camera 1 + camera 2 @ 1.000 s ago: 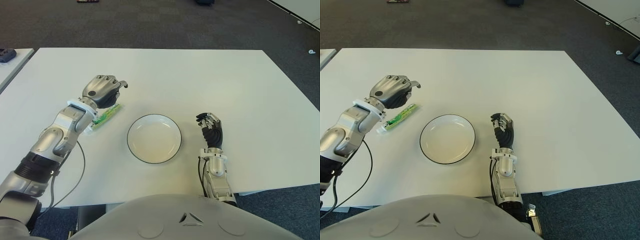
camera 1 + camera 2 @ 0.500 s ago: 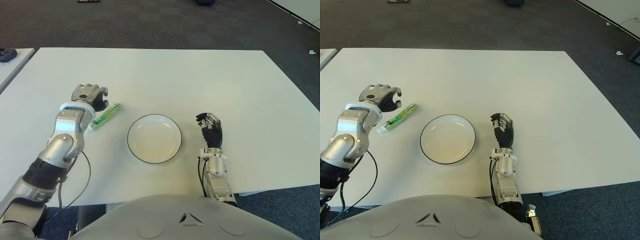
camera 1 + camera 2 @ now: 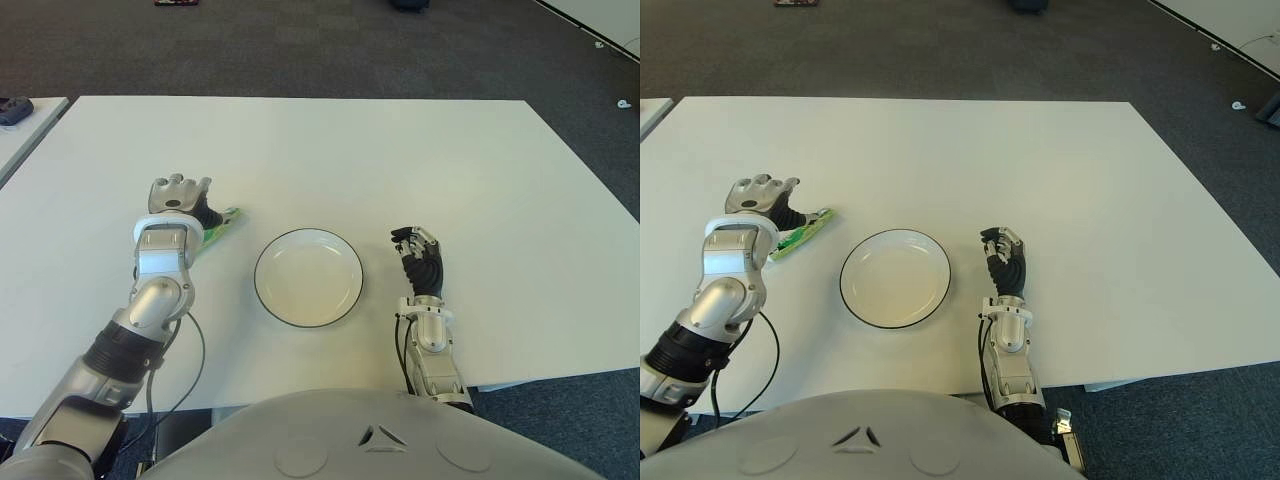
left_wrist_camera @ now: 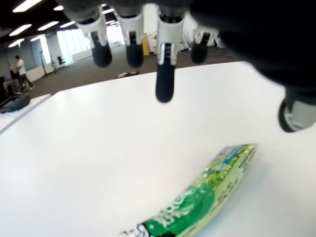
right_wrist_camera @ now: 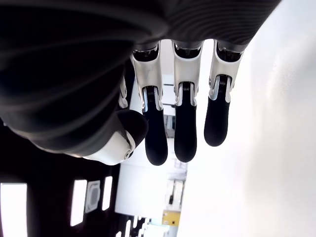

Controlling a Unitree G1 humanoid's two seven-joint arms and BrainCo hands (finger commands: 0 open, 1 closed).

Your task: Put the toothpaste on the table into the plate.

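The left robot hand point(image 3: 180, 200) hovers fingers-spread over the toothpaste point(image 4: 197, 205), which lies flat on the counter point(image 3: 400, 150) just left of the empty plate point(image 3: 308, 277). This looks like the reach; next, close and lift. The right robot hand point(image 3: 420, 258) shows right of the plate, fingers half curled, holding nothing.

Glossy green toothpaste point(image 4: 197, 202) tube, smooth white plate point(image 3: 308, 277), matt white table point(image 3: 420, 160).
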